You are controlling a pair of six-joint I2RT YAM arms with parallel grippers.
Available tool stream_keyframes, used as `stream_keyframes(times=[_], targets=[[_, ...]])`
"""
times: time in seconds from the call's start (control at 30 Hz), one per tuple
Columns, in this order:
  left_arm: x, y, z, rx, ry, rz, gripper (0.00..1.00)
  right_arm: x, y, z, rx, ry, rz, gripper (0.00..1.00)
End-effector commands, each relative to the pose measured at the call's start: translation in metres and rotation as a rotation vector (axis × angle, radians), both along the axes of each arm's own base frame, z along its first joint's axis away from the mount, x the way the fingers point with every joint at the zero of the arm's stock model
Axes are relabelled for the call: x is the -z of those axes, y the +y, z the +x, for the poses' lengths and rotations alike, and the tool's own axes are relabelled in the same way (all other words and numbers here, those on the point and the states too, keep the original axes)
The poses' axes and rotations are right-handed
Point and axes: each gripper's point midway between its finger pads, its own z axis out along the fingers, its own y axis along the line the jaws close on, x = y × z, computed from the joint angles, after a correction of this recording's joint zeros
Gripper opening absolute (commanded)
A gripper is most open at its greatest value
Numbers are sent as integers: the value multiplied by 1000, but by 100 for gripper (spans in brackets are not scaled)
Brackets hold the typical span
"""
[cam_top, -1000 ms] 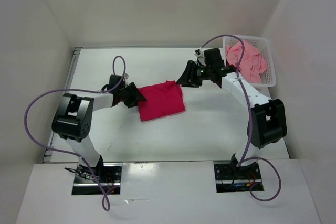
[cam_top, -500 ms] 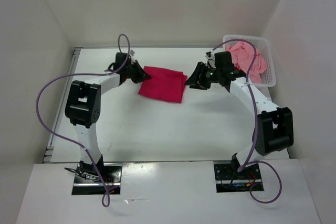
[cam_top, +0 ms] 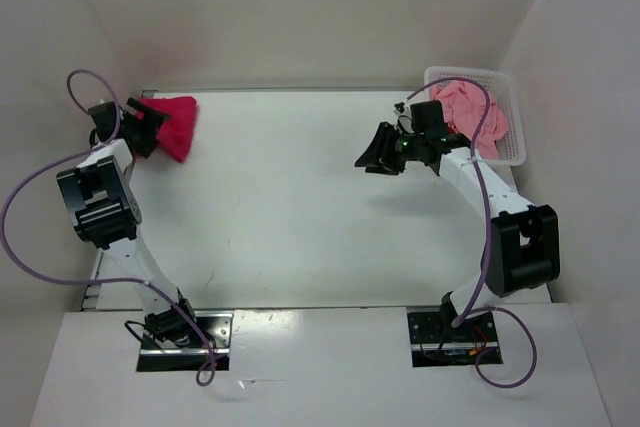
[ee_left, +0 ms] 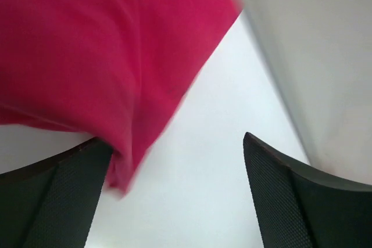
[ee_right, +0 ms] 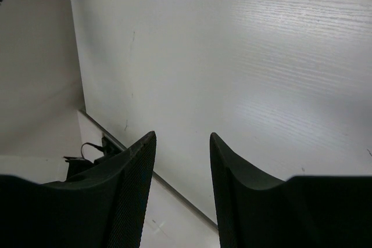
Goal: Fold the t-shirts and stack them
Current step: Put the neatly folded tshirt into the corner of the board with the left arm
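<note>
The bright magenta-red t-shirt [cam_top: 172,125] lies bunched in the table's far left corner by the wall. My left gripper [cam_top: 145,127] is right beside it, at its left edge. In the left wrist view the jaws [ee_left: 174,143] stand wide apart, and the blurred shirt [ee_left: 99,50] lies against the left finger [ee_left: 64,196] with nothing pinched. The light salmon pink t-shirt [cam_top: 466,113] sits heaped in the white mesh basket [cam_top: 514,117]. My right gripper [cam_top: 372,155] hovers over bare table left of the basket, open and empty [ee_right: 183,136]. The dark crimson t-shirt is out of view.
White walls close in the table on the left, back and right. The basket stands in the far right corner. The left arm [cam_top: 95,197] reaches along the left wall, its purple cable [cam_top: 20,217] looping outward. The table's left edge [ee_right: 99,126] shows in the right wrist view.
My left gripper swung from the table's middle to the far left corner, and the magenta-red shirt moved there with it. My right gripper drew back slightly toward the basket.
</note>
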Motion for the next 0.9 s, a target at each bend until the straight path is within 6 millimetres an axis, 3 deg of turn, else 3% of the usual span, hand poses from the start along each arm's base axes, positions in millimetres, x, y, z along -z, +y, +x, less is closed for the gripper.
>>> stream_keyframes(times=[0.0, 0.03, 0.13, 0.2, 0.23, 0.27, 0.3, 0.33, 0.4, 0.43, 0.5, 0.53, 0.57, 0.6, 0.63, 0.67, 0.73, 0.77, 0.8, 0.87], targets=[[28, -19, -19, 11, 42, -82, 100, -8, -1, -6, -26, -24, -1, 48], [46, -24, -34, 2, 90, -99, 100, -10, 0, -5, -33, -32, 7, 48], [44, -33, -58, -34, 85, -118, 100, -11, 1, -3, -33, -44, 10, 49], [50, -39, -85, -69, 117, -107, 100, -4, 1, -4, -33, -32, 7, 51], [36, -42, -92, -69, 90, -96, 100, 3, 0, -8, -33, -11, 3, 51], [37, -46, -101, -69, 101, -100, 100, 5, -3, -5, -8, -9, -12, 51], [44, -52, -115, -70, 138, -116, 100, 10, -4, -4, 6, -4, -17, 41], [26, -55, -121, -69, 105, -102, 100, 12, -4, -5, 6, -4, -17, 35], [14, -67, -131, -34, 88, -81, 100, 17, -7, -2, 32, 10, -30, 23], [-5, -73, -137, -12, 51, -48, 94, 13, -6, 1, 32, 0, -27, 21], [-18, -99, -144, 78, 42, -3, 71, 6, -6, 6, 46, -14, -25, 21], [-32, -112, -149, 116, 14, 20, 60, 0, -8, 12, 63, -37, -35, 19], [-35, -146, -153, 207, 19, 29, 45, -3, -10, 17, 80, -53, -48, 16], [-27, -168, -165, 265, 64, 22, 40, -15, -14, 24, 88, -104, -68, 13], [-31, -193, -175, 339, 58, 15, 38, -19, -16, 29, 105, -121, -78, 7], [-24, -237, -193, 430, 110, -35, 38, -20, -22, 32, 136, -120, -109, 5], [-12, -279, -225, 516, 163, -90, 33, -38, -42, 52, 237, -189, -199, 1], [-10, -313, -244, 613, 169, -125, 33, -44, -49, 58, 278, -207, -229, 1], [5, -326, -262, 625, 233, -195, 33, -56, -63, 68, 350, -233, -257, 1], [7, -356, -288, 736, 267, -265, 35, -64, -92, 82, 429, -224, -258, 3]])
